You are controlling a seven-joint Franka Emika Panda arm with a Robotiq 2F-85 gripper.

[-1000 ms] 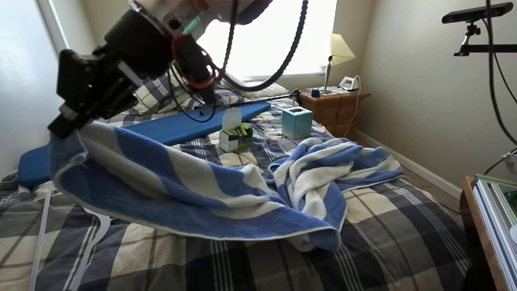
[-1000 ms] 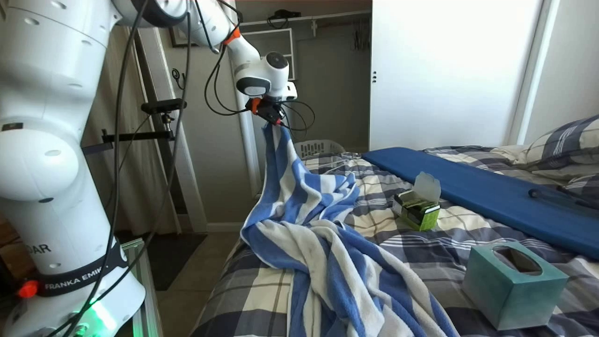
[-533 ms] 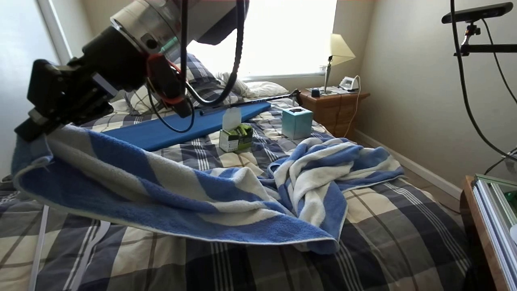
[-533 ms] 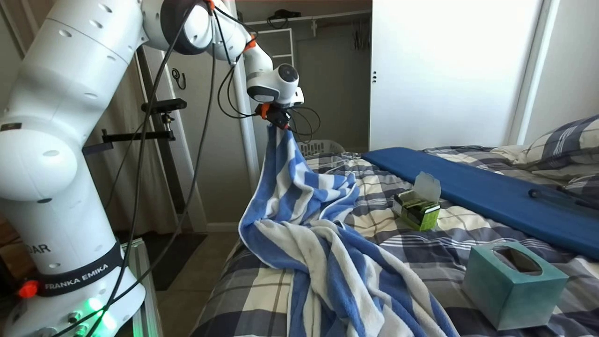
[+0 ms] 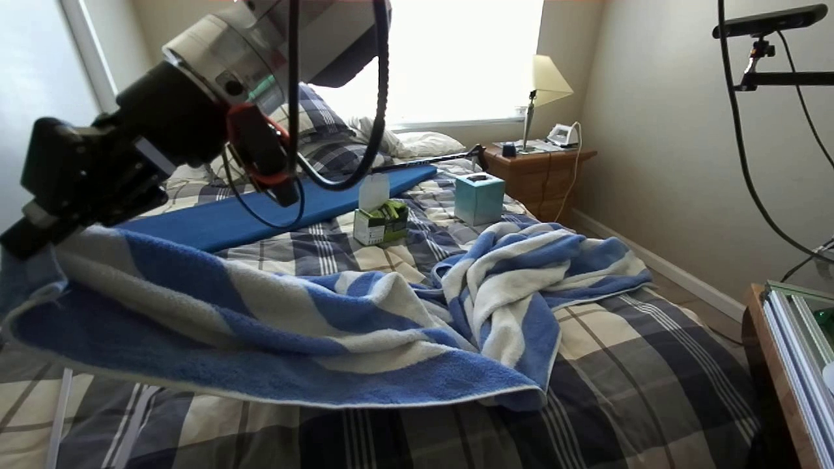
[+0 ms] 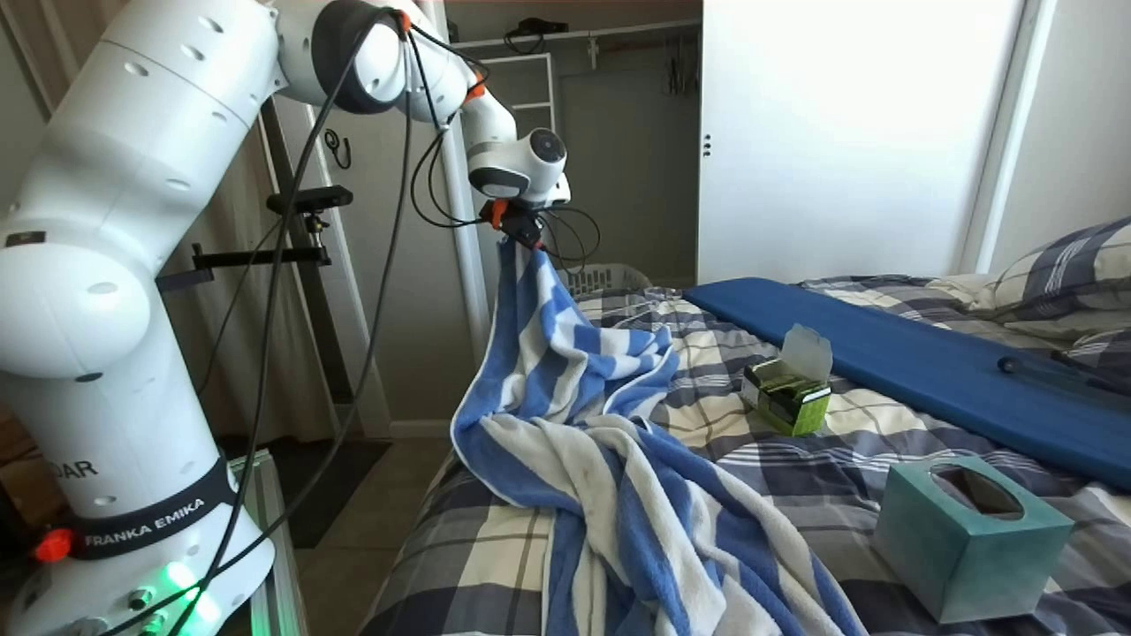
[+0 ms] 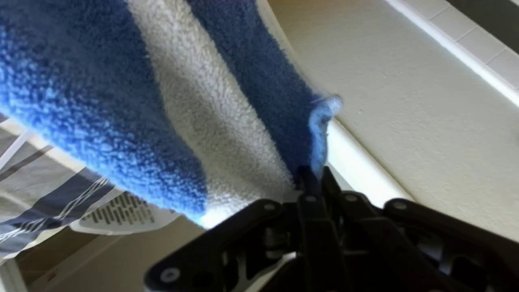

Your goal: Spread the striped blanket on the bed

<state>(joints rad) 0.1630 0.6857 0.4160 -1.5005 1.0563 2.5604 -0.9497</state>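
Blue-and-white striped blanket [image 5: 391, 319] lay bunched on the bed [image 5: 625, 378] right of centre in an exterior view, 1 end held up at far left, pinched in the closed gripper [image 5: 29, 238].

striped blanket [image 5: 273, 306]: 1
gripper [image 5: 27, 236]: 1
bed [image 5: 625, 391]: 1
boxes: 2 — teal box [image 6: 963, 565], green box [image 6: 806, 413]
blue board [image 6: 884, 362]: 1
lamp [image 5: 547, 81]: 1
iron [image 5: 561, 135]: 1
nightstand [image 5: 529, 177]: 1
white basket [image 6: 605, 277]: 1
pillows [image 6: 1069, 274]: several — overlapping, can't get exact count

arm [image 6: 181, 115]: bent, extended | wrist [image 6: 519, 164]: pitched down | end effector [image 7: 319, 175]: clamped closed
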